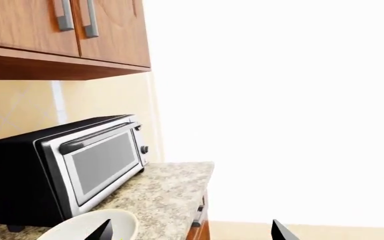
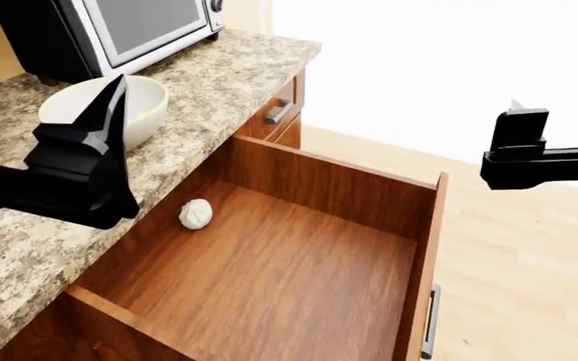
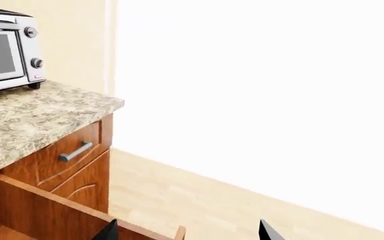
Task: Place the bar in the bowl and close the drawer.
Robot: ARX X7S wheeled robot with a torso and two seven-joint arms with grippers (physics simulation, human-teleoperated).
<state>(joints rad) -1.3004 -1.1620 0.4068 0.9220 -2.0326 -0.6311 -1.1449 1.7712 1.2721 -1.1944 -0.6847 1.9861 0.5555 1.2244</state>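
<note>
The small white lumpy bar (image 2: 196, 213) lies on the smooth wood floor of the open reddish-brown drawer (image 2: 421, 248). The glossy round white bowl (image 2: 141, 113) stands on the speckled granite counter (image 2: 238, 71). The black left gripper (image 1: 188, 231) and right gripper (image 3: 186, 231) are both spread wide, holding nothing.

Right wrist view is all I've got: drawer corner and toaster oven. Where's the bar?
Observer: The bar lies on the floor of the open drawer, near its back left corner by the counter side.
Operator: Bowl?
Observer: The bowl stands on the granite counter, in front of the toaster oven, apart from the bar.
Operator: Left gripper holding anything?
Observer: No. The left gripper is open and empty, above the counter near the bowl.
Operator: And mine?
Observer: The right gripper is open too, hovering beyond the drawer's far right corner, over the floor.
</note>
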